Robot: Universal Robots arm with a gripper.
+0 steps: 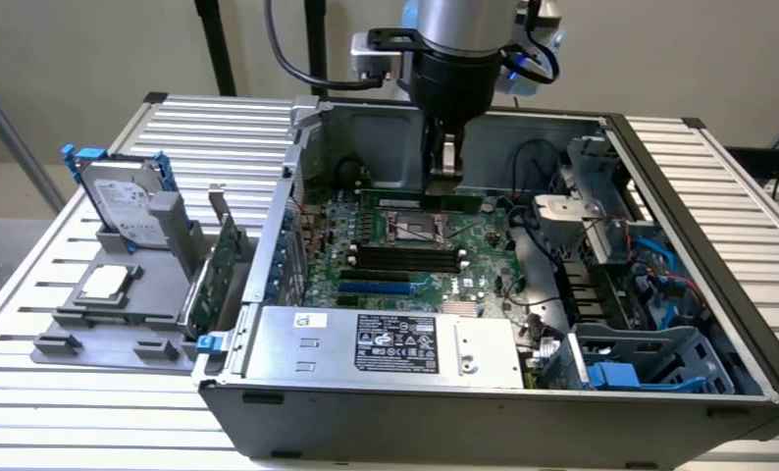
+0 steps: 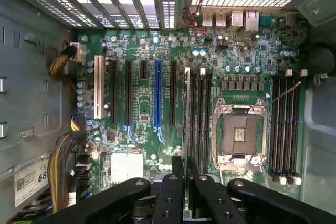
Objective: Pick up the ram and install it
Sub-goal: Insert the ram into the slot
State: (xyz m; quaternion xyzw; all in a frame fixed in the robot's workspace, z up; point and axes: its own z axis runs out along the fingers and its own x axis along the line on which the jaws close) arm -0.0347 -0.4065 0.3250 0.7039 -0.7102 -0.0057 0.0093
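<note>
End effector (image 2: 185, 165) pinches the ram (image 2: 187, 108), seen edge-on, its chips hidden.

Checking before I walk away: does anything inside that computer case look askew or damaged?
Nothing stands out. The claw holds the ram on edge, in line with the memory slots beside the CPU socket.

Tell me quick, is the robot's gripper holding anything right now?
The gripper is closed, holding the ram.
</note>
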